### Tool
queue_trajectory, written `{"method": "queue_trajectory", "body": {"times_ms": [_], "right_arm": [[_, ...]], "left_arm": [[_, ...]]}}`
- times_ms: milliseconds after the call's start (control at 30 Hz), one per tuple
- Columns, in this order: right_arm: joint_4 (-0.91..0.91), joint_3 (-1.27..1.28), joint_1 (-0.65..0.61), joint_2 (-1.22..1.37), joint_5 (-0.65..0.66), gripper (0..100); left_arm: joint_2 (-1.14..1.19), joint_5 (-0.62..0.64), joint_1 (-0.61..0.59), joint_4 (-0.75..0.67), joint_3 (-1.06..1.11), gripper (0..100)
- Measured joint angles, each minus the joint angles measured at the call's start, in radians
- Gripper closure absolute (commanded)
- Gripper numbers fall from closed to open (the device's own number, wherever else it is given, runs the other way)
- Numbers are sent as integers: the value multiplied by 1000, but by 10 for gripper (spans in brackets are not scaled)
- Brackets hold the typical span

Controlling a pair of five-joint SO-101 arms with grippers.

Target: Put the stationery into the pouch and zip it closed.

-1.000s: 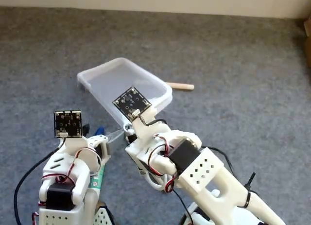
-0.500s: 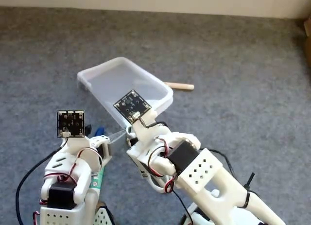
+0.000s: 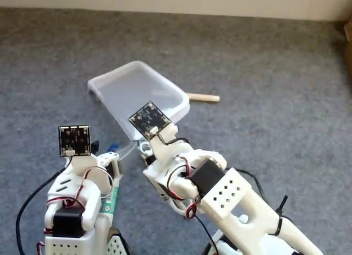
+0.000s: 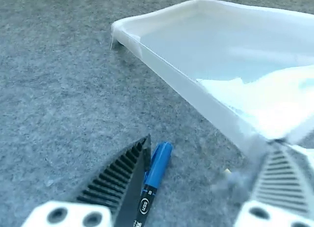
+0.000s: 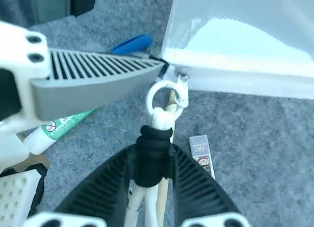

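- The pouch [image 3: 132, 90], translucent white, lies flat on the grey carpet [image 3: 264, 57], one corner turned toward the two arms.
- The right gripper [image 5: 153, 156] is clamped tight on the pull cord [image 5: 154, 138]. The black-wrapped stretch is pinched between its two dark fingers [image 5: 194, 183].
- A white ring [image 5: 167, 95] at the cord's end hooks onto the pouch's near corner, right at the seam.
- The left gripper [image 4: 211, 143] has its jaws standing well apart, gripping nothing.
- Its dark finger [image 4: 122, 175] sits just beside the blue marker [image 4: 157, 163], while its pale ribbed finger [image 4: 279, 170] meets that same corner of the pouch.
- The stationery lies out on the carpet, so this part of the job is not yet done.
- The blue marker lies near the pouch's near edge, cap pointing toward it.
- A green-labelled tube [image 5: 54, 131] lies under the left arm.
- A small labelled block [image 5: 201, 151] rests on the carpet beside the cord.
- A wooden stick [image 3: 203, 97] lies just beside the pouch's far edge.
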Motion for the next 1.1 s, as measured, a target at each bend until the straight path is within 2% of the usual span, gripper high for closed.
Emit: {"method": "queue_trajectory", "body": {"times_ms": [200,467,600,700,833,967,1100], "right_arm": [[9,2,9,0,2,990],[32,2,135,-2,2,990],[32,2,138,-5,2,983],[32,2,114,-5,2,917],[5,29,86,-6,2,793],[-37,38,35,15,8,786],[-44,12,-44,155,9,786]], "left_arm": [[3,-2,-6,0,0,975],[2,-2,-14,-6,17,979],[2,-2,-17,-6,17,979],[2,-2,-74,-6,15,976],[2,-2,-213,-6,0,870],[2,0,-333,-6,0,721],[2,3,-433,-6,0,718]]}}
